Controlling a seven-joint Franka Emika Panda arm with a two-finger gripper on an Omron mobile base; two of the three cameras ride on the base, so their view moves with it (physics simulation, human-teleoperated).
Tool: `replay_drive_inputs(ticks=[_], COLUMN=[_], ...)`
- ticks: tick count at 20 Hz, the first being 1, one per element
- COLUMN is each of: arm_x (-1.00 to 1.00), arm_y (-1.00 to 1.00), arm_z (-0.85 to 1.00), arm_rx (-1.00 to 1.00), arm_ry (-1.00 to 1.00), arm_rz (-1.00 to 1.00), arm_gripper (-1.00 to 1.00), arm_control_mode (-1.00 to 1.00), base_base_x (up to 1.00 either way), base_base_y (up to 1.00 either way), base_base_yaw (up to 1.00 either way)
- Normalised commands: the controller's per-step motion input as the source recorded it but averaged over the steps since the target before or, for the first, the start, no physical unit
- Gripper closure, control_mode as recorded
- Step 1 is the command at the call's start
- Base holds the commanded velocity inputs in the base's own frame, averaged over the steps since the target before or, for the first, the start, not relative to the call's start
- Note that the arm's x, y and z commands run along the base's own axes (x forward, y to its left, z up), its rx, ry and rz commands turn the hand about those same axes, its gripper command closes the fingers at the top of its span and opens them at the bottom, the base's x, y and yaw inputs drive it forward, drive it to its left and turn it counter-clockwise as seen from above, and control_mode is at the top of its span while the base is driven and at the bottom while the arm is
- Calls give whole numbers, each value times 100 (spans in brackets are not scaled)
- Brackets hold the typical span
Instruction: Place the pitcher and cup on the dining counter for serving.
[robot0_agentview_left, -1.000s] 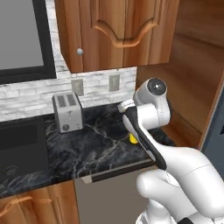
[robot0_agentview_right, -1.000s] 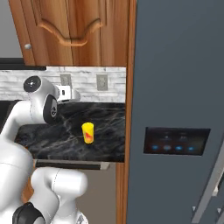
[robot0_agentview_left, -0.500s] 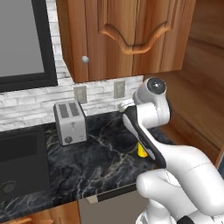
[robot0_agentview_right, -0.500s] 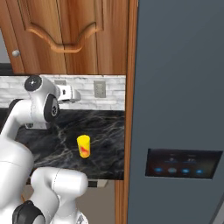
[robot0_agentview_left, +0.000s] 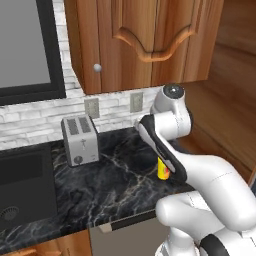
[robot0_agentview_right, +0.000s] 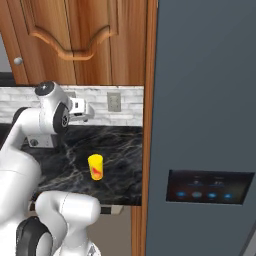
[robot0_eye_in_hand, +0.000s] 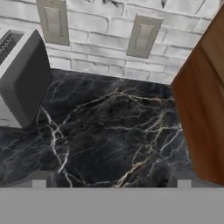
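Observation:
The small yellow cup (robot0_agentview_right: 95, 167) with a red mark stands upright on the black marble kitchen countertop (robot0_agentview_right: 120, 150), near its front edge. In the left base view the cup (robot0_agentview_left: 162, 170) peeks out from behind my white forearm. My gripper (robot0_eye_in_hand: 111, 181) hangs open above the countertop (robot0_eye_in_hand: 109, 131), facing the back wall, with nothing between its fingertips (robot0_eye_in_hand: 39, 180). The cup sits lower and nearer the counter's front than the hand. The pitcher and the dining counter are out of view.
A boxy silver toaster (robot0_agentview_left: 80, 140) stands at the back left, also at the left of the hand view as the toaster (robot0_eye_in_hand: 17, 83). A wooden side panel (robot0_eye_in_hand: 205, 96) bounds the counter on the right, beside a dark grey fridge (robot0_agentview_right: 205, 125). Cabinets (robot0_agentview_left: 140, 40) hang overhead.
Both base views have shifted, so the base has moved: counter, toaster and cup now look closer and sit lower in the picture. The gripper stays open.

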Motion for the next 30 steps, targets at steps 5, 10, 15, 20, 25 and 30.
replay_drive_inputs(ticks=[5, 10, 15, 20, 25, 30], arm_x=[28, 11, 1, 0, -12, -13], arm_y=[-6, -21, -26, -1, 0, 0], arm_z=[-34, -57, -62, -35, -41, -44], arm_rx=[0, 1, 2, 0, 0, 0], arm_ry=[24, 22, 18, 8, 2, 0], arm_rz=[-3, -6, -5, -2, 0, 0], arm_gripper=[-100, -100, -100, -100, -100, -100], arm_control_mode=[-100, -100, -100, -100, -100, -100], base_base_x=[0, 0, 0, 0, 0, 0], base_base_y=[0, 0, 0, 0, 0, 0], base_base_yaw=[0, 0, 0, 0, 0, 0])
